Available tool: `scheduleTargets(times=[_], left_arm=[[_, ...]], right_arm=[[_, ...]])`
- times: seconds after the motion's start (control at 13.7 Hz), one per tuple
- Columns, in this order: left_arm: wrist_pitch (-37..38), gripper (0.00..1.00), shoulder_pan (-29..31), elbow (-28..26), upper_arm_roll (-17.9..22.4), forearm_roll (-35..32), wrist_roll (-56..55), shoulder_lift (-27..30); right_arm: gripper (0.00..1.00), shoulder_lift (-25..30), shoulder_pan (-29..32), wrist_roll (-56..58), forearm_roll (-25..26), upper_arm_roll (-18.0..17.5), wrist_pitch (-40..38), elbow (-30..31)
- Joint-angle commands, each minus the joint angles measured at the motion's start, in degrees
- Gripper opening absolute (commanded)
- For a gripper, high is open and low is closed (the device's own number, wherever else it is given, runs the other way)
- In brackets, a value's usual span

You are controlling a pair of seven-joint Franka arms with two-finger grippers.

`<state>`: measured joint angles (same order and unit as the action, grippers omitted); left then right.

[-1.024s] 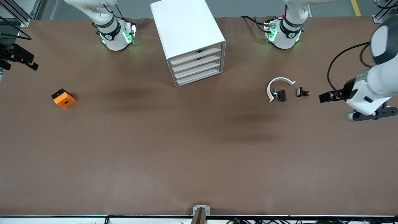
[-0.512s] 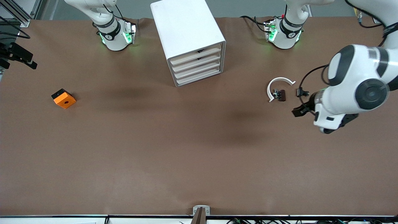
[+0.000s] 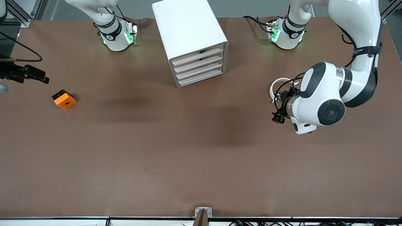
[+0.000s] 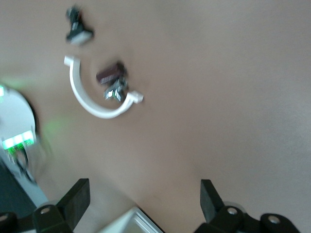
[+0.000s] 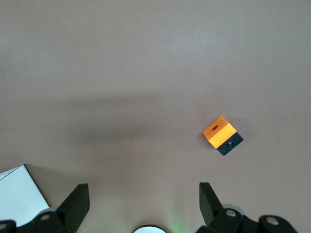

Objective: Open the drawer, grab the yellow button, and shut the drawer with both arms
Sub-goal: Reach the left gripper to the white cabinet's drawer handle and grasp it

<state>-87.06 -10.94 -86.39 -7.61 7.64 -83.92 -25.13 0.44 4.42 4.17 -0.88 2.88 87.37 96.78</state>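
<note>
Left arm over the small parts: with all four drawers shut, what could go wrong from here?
1. The open left gripper hangs high above the white arc and small black clips; it might knock them if lowered.
2. The white four-drawer cabinet sits angled, so a pull on a beige drawer front might drag it.

The table (image 3: 176,150) is covered in a matt brown sheet that looks like paper or thin felt, smooth apart from a slight wrinkle near its edge by the cabinet (image 3: 188,28), whose white shell looks like smooth, satiny plastic with pale beige, wood-like drawer fronts (image 3: 198,64). The arms (image 3: 323,97) have glossy white plastic shells with shiny black joint caps, and their fingers (image 4: 77,199) are dull black. The orange block (image 3: 64,99) looks like matt plastic, as does the white arc (image 4: 92,102).
</note>
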Motion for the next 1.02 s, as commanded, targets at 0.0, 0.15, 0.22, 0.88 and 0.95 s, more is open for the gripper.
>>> scheduleTargets(times=[0.0, 0.15, 0.22, 0.88, 0.95], left_arm=[[5.73, 1.0, -0.13, 1.31, 0.22, 4.99, -12.53, -2.02], [9.0, 1.0, -0.22, 1.31, 0.22, 8.95, -23.69, -3.87], [9.7, 1.0, -1.53, 1.13, -0.12, 9.4, -26.44, -4.57], [13.23, 0.98, -7.24, 1.31, -0.04, 37.42, -45.27, -12.93], [13.23, 0.97, -7.69, 1.05, -0.04, 38.49, -45.89, -13.02]], right_arm=[[1.0, -2.63, 1.3, 0.76, 0.53, -0.25, -0.97, -2.91], [1.0, -2.63, 1.3, 0.76, 0.53, -0.25, -1.24, -2.91], [1.0, -2.63, 1.38, 0.76, 0.53, -0.25, -1.15, -2.74], [1.0, -3.25, 2.0, 0.05, 0.27, -0.25, -1.15, -2.47], [1.0, -3.25, 2.09, -0.03, 0.01, -0.25, -1.15, -2.47]])
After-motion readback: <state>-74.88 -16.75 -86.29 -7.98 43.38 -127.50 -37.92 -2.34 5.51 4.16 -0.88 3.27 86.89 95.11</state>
